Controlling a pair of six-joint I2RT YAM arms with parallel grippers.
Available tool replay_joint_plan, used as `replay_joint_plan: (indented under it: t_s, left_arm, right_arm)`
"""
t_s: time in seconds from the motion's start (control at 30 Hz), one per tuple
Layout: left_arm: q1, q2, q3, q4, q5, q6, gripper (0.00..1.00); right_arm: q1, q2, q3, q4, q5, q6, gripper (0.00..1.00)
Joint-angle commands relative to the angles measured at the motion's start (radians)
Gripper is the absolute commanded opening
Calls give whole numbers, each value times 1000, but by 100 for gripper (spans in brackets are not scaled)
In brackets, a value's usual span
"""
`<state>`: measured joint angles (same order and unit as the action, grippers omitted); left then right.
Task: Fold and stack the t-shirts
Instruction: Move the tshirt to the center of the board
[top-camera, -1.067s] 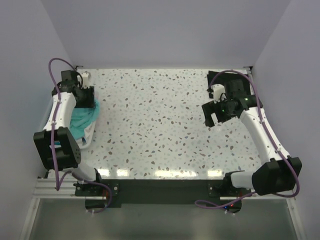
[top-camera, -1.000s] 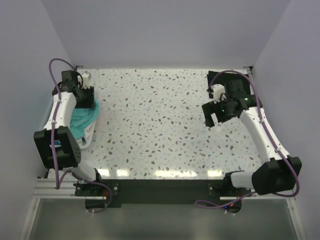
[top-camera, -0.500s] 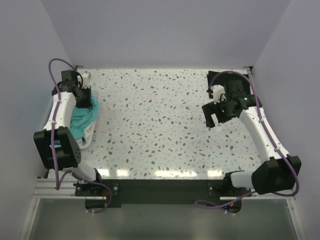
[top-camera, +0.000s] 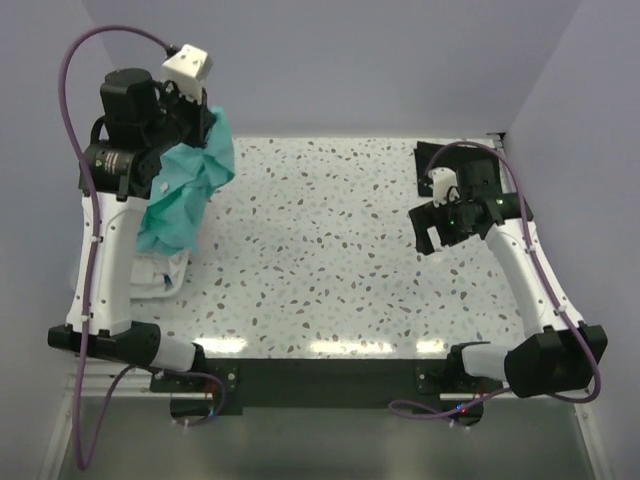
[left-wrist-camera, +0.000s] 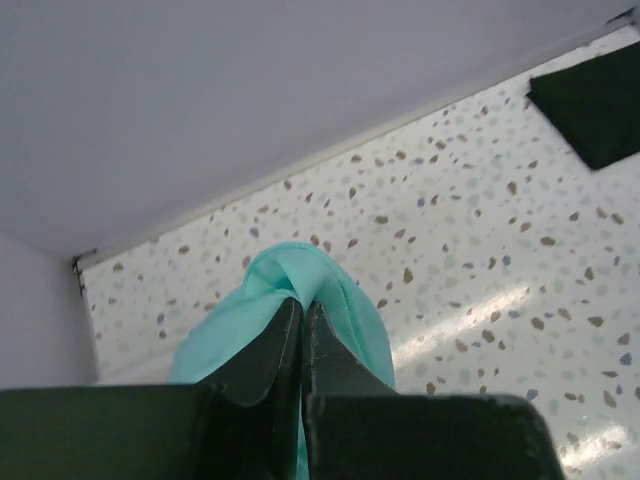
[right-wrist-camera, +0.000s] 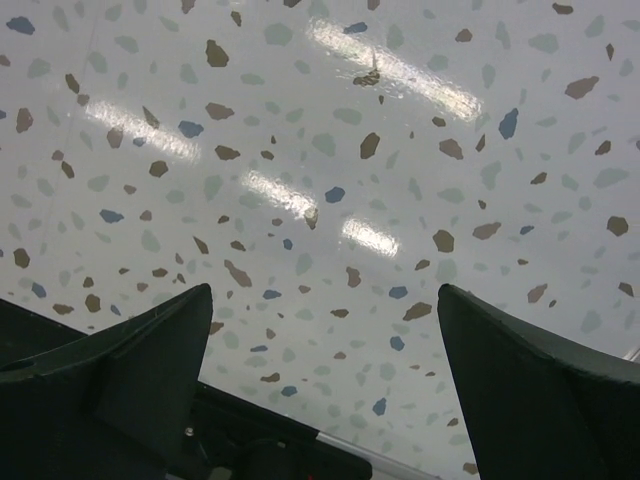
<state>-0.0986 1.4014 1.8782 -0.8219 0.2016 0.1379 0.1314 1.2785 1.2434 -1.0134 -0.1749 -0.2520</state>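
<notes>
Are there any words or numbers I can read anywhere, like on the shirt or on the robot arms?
None. No word, number or logo can be read in any view: the teal-green t-shirt is plain, the speckled table bears only flecks, and the left gripper and right gripper show no readable marks.

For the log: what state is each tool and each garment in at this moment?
left tool: shut on the teal-green t-shirt, held high.
teal-green t-shirt: bunched, hanging in the air from the left tool.
right tool: open, holding nothing.
</notes>
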Motion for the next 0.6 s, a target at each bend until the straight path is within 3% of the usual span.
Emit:
replay_joint_plan:
  t_s: [0.0, 0.03, 0.2, 0.33, 0.47, 0.57]
  left_arm:
    - [-110, 93, 234, 3, 31, -43, 0]
    - [-131, 111, 336, 26, 41, -49, 0]
    - [-266, 159, 479, 211, 100, -87, 0]
    - [-305, 105, 397, 493, 188, -170, 0]
    - [-317, 96, 386, 535, 226, -271, 0]
    - [-319, 47, 256, 515, 263, -297, 0]
  right_arm:
    - [-44, -48, 17, 22, -11, 17, 99]
    - [-53, -53, 19, 24, -15, 17, 99]
    - [-96, -65, 16, 22, -29, 26, 99]
    - [-101, -73, 17, 21, -15, 34, 99]
    - [-104, -84, 21, 29, 9, 39, 99]
    - [-108, -93, 31, 30, 20, 39, 99]
